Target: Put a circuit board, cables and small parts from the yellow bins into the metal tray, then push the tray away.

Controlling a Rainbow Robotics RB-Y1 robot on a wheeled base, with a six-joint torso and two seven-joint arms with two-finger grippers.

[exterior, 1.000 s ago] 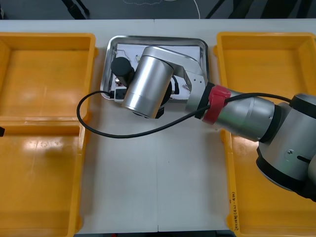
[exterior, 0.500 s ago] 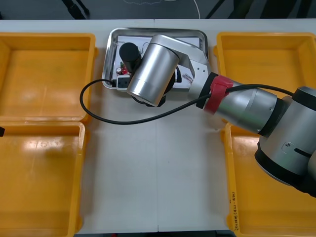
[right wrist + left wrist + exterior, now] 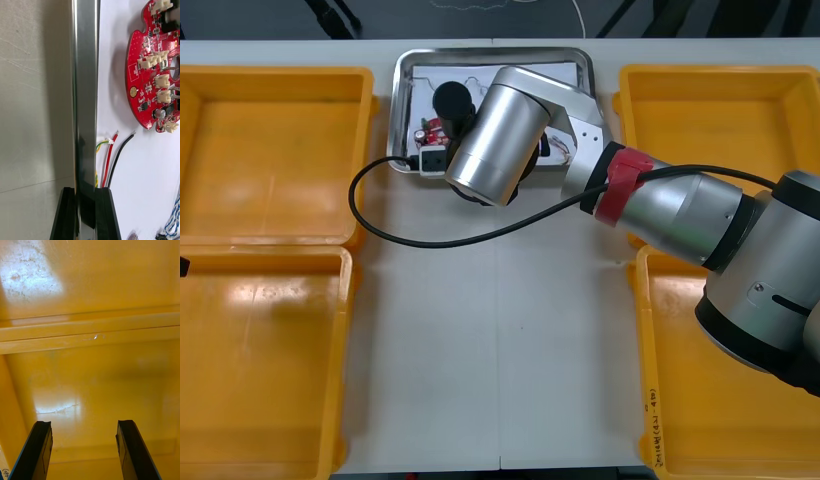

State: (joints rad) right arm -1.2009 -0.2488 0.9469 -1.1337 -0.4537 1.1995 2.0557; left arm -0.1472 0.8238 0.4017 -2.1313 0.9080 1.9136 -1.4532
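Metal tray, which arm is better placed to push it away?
Right: the right gripper is shut on the rim of the metal tray, while the left gripper hangs open over a yellow bin.

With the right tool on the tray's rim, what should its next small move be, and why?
Probably open the right tool and back off: it clamps the metal tray, which sits near the far edge of the table.

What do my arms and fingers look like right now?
The right arm is silver cylinders with a red band at one joint, darker grey toward the shoulder. A black cable loops alongside. Right fingers and left fingers are flat, black, square-tipped.
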